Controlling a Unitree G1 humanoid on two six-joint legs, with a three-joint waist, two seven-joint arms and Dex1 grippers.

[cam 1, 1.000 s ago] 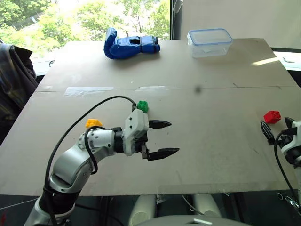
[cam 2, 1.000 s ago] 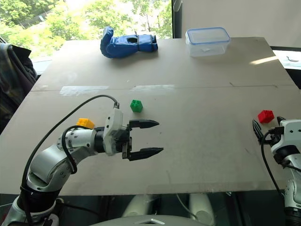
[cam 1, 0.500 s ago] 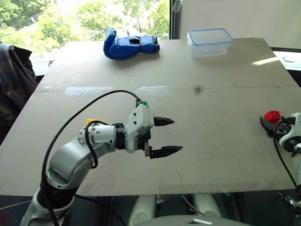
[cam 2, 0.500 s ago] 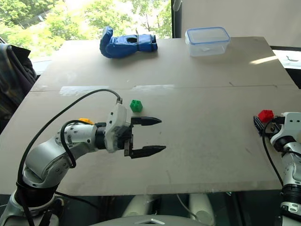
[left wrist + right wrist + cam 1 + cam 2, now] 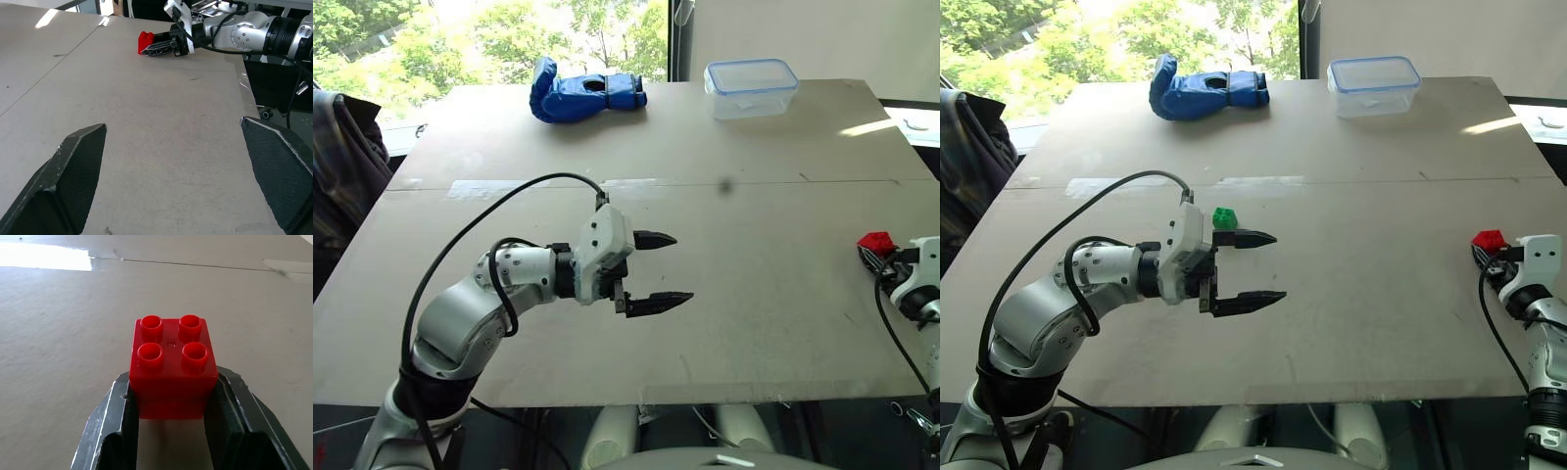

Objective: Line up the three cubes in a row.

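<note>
The red cube (image 5: 172, 364), studs up, sits on the table at the far right with my right gripper (image 5: 1489, 257) shut on it, one black finger (image 5: 117, 416) against each side. It also shows past my left gripper's fingers (image 5: 145, 41). The green cube (image 5: 1224, 218) rests on the table just behind my left gripper (image 5: 680, 266). That gripper hangs open over the middle of the table, pointing right, with nothing between its fingers. The yellow cube is hidden behind my left arm.
A blue boxing glove (image 5: 582, 96) and a clear lidded container (image 5: 750, 86) lie at the far edge of the brown table (image 5: 773, 323). A dark plaid garment (image 5: 342, 166) hangs past the table's left side.
My right gripper moved forward around the red cube and shut on it. My left arm shifted slightly and now covers the yellow cube; its gripper stays open.
</note>
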